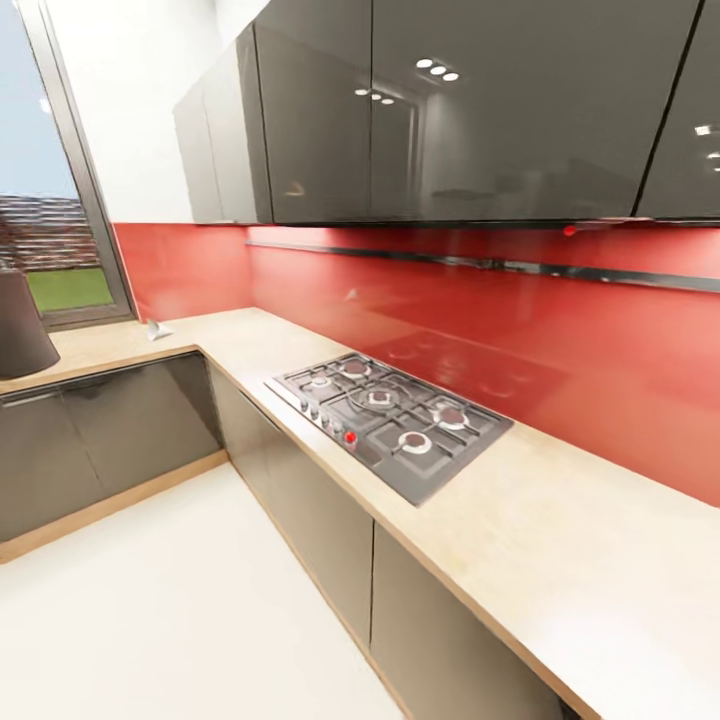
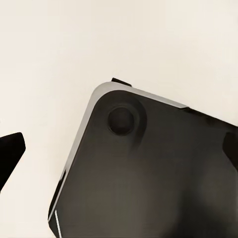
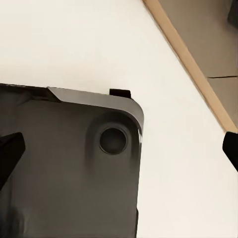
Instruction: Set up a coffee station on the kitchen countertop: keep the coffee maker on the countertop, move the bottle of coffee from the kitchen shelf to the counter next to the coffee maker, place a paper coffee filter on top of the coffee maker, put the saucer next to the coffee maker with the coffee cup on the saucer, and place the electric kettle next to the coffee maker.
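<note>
Head view: L-shaped light wood-grain surface (image 1: 560,560) over grey cabinet fronts (image 1: 130,440), running along a red backsplash (image 1: 560,340). Gas hob (image 1: 390,420) set into the surface, five burners, red knob at its front edge. Glossy dark wall cabinets (image 1: 450,110) above. Window (image 1: 60,250) at far left with grass outside.

Coffee maker (image 1: 20,325): dark grey cylinder, cut off by left picture edge, standing upright on the short leg of the surface under the window. Small pale folded item (image 1: 158,329) lying on the surface near the corner, well apart from the coffee maker; too small to identify.

Left wrist view: left hand (image 2: 119,148) pointing down at pale floor (image 2: 99,44); dark fingertip (image 2: 11,151) at one edge, another at the opposite edge, wide apart, nothing between, so spread open. Dark rounded base plate (image 2: 158,178) of the robot below.

Right wrist view: right hand (image 3: 119,148) likewise open, fingertips (image 3: 10,151) at both edges, nothing gripped. Same kind of base plate (image 3: 64,178) beneath; wooden plinth (image 3: 188,59) and cabinet front beyond the floor.
</note>
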